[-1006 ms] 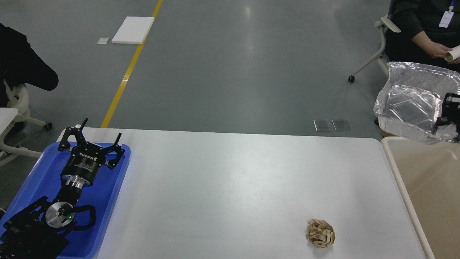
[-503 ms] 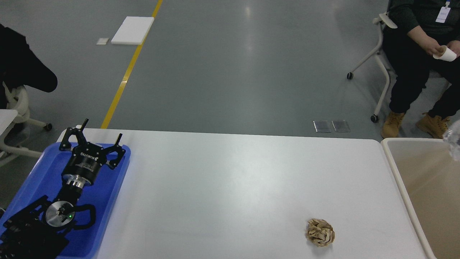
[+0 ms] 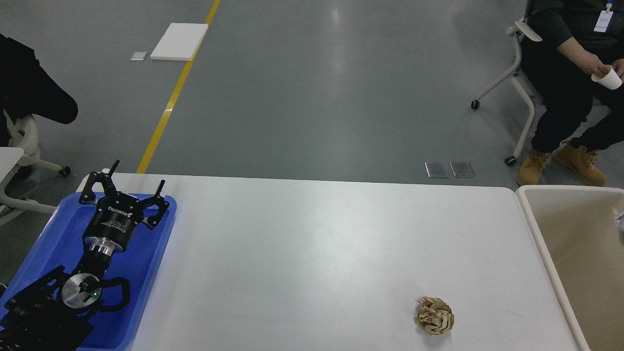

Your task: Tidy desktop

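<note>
Head view: white desktop [image 3: 312, 253] fills the lower frame, with one crumpled brown paper ball [image 3: 434, 316] lying on it at lower right.

At lower left, the left gripper [image 3: 130, 185] hangs over the blue tray [image 3: 53, 239], its two black fingers spread apart with nothing between them; white lettering on its body reads "ROBOTIQ", and a small green light glows on the silver wrist disc below. The right gripper is out of frame. At the right edge, just beside the desktop, stands a beige bin [image 3: 536, 229], with a sliver of clear crinkled plastic [image 3: 619, 222] showing at its far right. Beyond the table, on the grey floor: a yellow line [image 3: 175, 92], a white board [image 3: 179, 41] at upper left, and a seated person [image 3: 570, 58] at upper right in tan boots, holding a white cup [image 3: 607, 78] and wearing a badge whose text is too small to read.
</note>
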You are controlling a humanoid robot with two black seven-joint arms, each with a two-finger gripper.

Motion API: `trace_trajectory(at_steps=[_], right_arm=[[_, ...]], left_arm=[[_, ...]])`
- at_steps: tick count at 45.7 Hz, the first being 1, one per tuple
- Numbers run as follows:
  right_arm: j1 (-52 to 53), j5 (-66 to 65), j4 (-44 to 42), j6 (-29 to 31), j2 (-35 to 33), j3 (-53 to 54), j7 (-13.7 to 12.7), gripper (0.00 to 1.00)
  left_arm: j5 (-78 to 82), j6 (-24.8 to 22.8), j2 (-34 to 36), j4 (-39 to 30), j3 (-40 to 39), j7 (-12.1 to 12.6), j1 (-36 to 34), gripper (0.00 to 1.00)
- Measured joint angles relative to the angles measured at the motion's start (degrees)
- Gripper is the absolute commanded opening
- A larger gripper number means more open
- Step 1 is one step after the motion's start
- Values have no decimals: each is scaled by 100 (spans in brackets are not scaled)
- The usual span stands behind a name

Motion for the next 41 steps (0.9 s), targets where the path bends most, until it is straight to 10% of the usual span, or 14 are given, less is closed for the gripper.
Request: trace_trajectory(at_steps=[26,35,41], right_arm=[[-1349,2,-1341,-270,1365,1176,-1,1],[-1428,-4,-1393,-395,1423,1231,-1,97],[-1432,-10,-1384,-575,1414,1245,0,100]], left_arm=[[0,0,0,0,0,-5,1,99],[0,0,0,1,0,-5,1,99],[0,0,0,1,0,-5,1,99]])
